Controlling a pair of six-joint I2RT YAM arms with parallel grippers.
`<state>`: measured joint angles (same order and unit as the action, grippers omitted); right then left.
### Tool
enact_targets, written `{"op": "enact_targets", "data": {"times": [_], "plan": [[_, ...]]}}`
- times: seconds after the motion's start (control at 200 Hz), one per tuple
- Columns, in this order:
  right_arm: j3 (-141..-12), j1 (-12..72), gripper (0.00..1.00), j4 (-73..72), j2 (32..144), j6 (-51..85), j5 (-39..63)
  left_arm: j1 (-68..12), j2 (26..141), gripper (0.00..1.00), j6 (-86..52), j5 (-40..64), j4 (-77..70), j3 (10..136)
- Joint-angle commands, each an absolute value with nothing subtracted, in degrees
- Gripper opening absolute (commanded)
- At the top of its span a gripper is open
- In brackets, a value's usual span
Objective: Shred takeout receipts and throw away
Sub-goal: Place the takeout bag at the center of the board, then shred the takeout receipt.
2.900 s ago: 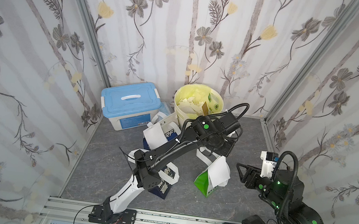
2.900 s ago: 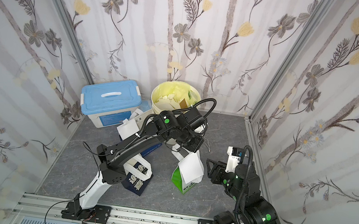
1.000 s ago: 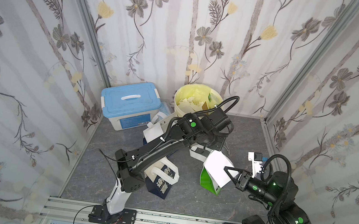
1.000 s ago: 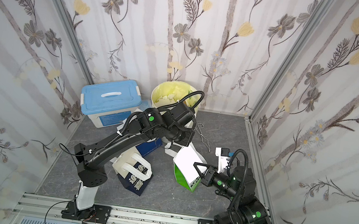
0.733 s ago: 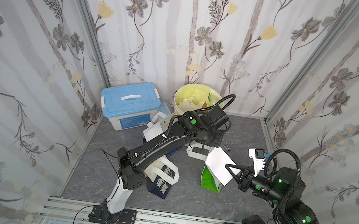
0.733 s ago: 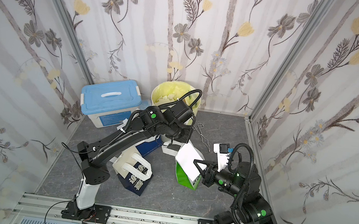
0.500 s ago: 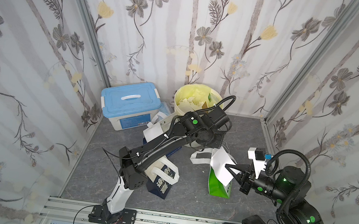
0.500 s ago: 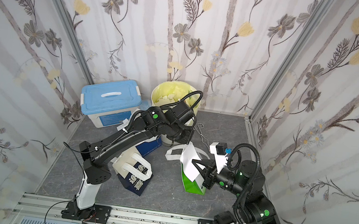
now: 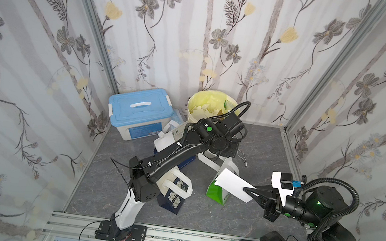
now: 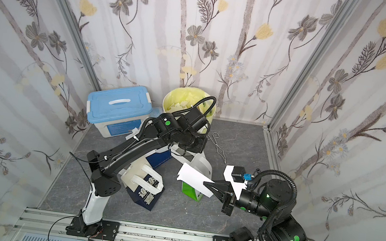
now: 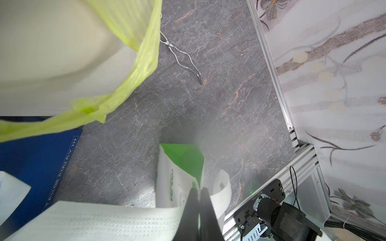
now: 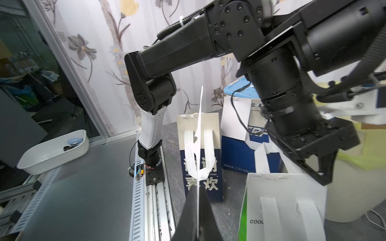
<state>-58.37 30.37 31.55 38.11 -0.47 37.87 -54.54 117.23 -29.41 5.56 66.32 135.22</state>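
The receipt (image 9: 233, 187) is thin matt paper, the bag handle (image 11: 104, 221) ribbed woven tape, the bin liner (image 11: 146, 48) filmy plastic, the tongs (image 11: 168, 43) shiny metal wire.

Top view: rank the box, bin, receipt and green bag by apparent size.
1. Box
2. Bin, partly hidden
3–4. Receipt and green bag: too close to rank. The receipt is held up nearer the camera and covers part of the bag.
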Motion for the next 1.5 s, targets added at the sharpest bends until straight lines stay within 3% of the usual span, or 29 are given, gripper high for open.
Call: {"op": "enact_targets", "data": {"times": [0.0,0.325,0.36,0.495,0.62,0.899,1.144,1.384,1.494], "plan": [[-58.34,30.41,0.00,33.11,36.75,1.82,24.42,-54.50,115.93,0.00,-25.83,5.45,67.79,135.52],[-53.70,30.39,0.00,29.93,32.28,8.30,17.50,-54.58,119.47,0.00,-21.21,6.34,73.61,137.99],[-53.70,30.35,0.00,29.93,32.39,8.49,17.50,-54.62,119.69,0.07,-21.05,6.52,73.50,138.05],[-53.88,30.34,0.00,30.07,32.46,8.97,17.28,-54.56,119.90,0.46,-20.49,7.13,72.88,138.02],[-54.03,30.34,0.00,30.14,32.39,9.27,16.75,-54.50,118.97,0.59,-19.88,6.44,72.13,137.95],[-55.28,30.41,0.00,28.99,32.95,9.79,16.99,-54.54,112.46,0.67,-19.62,4.01,66.09,137.65],[-56.48,30.41,0.00,26.23,36.25,9.93,24.75,-53.49,101.22,0.72,-19.50,2.11,56.43,129.44],[-58.91,30.47,0.00,23.95,42.17,11.43,36.25,-47.66,82.21,0.77,-28.13,20.60,27.54,101.49],[-61.24,30.40,0.00,23.17,46.17,13.31,41.15,-47.22,76.86,0.79,-29.54,27.04,21.08,94.96]]}}
